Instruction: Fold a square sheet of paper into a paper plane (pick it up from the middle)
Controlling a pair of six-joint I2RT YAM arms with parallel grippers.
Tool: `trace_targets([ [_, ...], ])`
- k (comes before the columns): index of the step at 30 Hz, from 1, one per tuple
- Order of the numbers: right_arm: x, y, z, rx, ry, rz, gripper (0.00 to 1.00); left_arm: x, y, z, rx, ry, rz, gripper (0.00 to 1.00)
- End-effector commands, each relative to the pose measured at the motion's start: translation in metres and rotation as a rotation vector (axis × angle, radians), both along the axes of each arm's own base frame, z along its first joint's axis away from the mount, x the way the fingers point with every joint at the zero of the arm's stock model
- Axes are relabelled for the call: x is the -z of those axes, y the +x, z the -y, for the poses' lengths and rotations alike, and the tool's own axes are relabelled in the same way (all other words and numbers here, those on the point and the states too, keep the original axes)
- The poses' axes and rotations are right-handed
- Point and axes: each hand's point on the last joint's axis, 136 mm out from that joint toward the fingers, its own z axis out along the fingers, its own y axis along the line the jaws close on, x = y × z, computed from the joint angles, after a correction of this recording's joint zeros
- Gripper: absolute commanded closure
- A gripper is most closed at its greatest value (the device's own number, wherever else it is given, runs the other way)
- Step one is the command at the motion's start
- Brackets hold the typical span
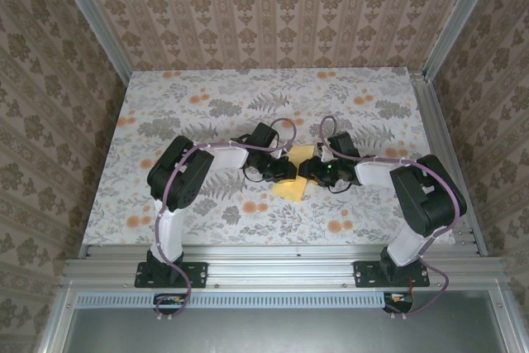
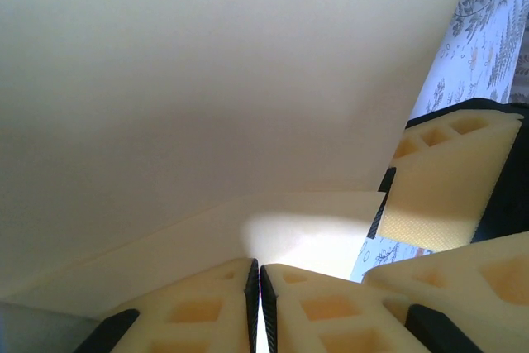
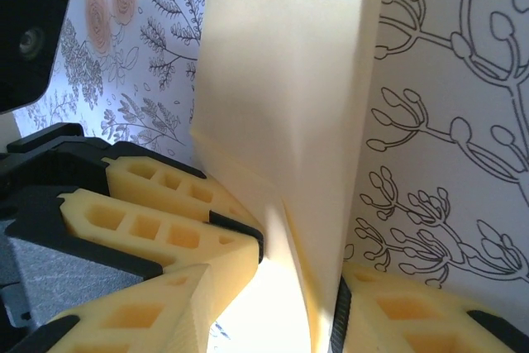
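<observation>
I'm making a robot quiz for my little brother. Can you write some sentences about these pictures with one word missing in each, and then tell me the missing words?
1. The sheet of paper is pale ____.
2. The tablecloth has grey leaves and orange ____ printed on it.
3. Open or shut? The left gripper is ____ on the paper's edge.

Missing words: yellow, flowers, shut.
</observation>
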Motion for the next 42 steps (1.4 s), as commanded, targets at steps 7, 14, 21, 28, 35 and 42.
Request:
trace_targets([
  [7,0.005,-0.02,-0.008,-0.067,-0.01,-0.012,0.63,0.016,0.0,-0.008,-0.022,0.011,-0.04,0.8],
  [14,0.014,-0.018,-0.005,-0.053,-0.035,-0.032,0.81,0.01,0.002,-0.007,-0.028,-0.012,-0.042,0.8],
  [21,0.001,-0.013,-0.008,-0.058,-0.025,-0.009,0.97,-0.026,0.01,-0.003,-0.036,-0.06,0.004,0.7],
  [28,-0.031,-0.006,-0.01,-0.058,0.021,0.044,1.0,-0.086,0.026,-0.021,-0.065,-0.037,0.136,0.56],
  [35,-0.058,-0.003,0.005,-0.069,-0.084,0.082,1.0,-0.113,0.027,-0.062,-0.133,0.061,0.226,0.39],
  [42,-0.073,-0.011,0.026,-0.075,-0.228,0.083,1.0,-0.125,0.018,-0.085,-0.153,0.083,0.265,0.3],
])
